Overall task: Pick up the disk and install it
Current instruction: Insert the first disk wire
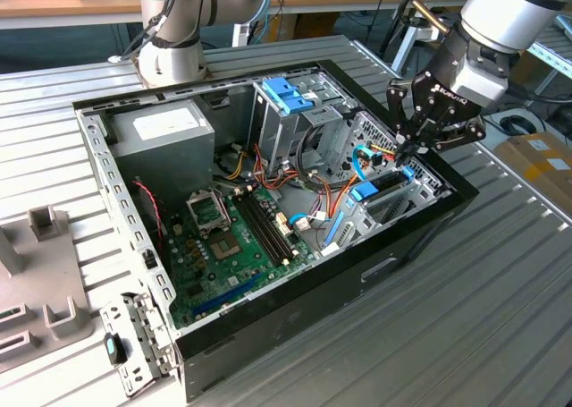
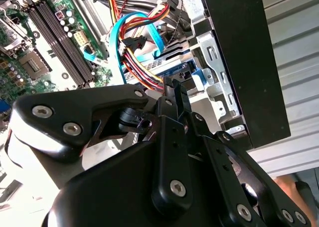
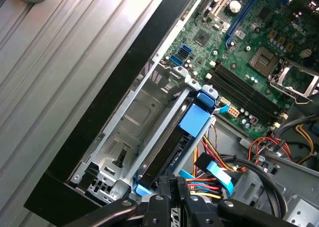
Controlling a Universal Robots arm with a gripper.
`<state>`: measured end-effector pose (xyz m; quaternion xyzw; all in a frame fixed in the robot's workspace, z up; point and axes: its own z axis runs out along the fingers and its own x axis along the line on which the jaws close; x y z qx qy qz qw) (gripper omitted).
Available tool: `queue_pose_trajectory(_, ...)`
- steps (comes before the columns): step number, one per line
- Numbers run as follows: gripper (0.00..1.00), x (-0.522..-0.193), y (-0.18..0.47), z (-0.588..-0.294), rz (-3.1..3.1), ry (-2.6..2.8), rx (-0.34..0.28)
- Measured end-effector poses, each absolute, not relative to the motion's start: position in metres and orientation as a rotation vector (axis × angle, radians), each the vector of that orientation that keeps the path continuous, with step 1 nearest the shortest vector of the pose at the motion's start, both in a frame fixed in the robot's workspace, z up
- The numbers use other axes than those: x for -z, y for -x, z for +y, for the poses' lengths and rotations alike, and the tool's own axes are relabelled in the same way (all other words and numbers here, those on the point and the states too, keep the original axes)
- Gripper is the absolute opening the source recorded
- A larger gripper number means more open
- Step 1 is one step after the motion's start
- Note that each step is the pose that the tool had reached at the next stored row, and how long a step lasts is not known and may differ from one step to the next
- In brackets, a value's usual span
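Black gripper (image 1: 407, 154) fingers look pressed together over the disk's (image 3: 172, 147) end, gripping nothing that can be made out. One disk stands edge-up in the silver drive bay (image 3: 130, 118) by the case (image 1: 407, 237) wall, its lower part hidden, its blue frame on top.

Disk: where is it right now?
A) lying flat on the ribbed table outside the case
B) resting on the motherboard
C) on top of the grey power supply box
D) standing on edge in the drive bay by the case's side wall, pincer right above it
D: in the first wrist view the disk, edged by its blue carrier, stands on edge in the metal bay; in the exterior view the pincer sits just over it.
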<state>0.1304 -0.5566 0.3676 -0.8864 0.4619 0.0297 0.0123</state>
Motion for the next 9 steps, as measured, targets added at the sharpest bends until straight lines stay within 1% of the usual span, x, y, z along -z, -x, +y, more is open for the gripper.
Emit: queue_pose_trajectory(9, 0.17, -0.3675, -0.1304, -0.5566, 1.463, 2.751, -0.092)
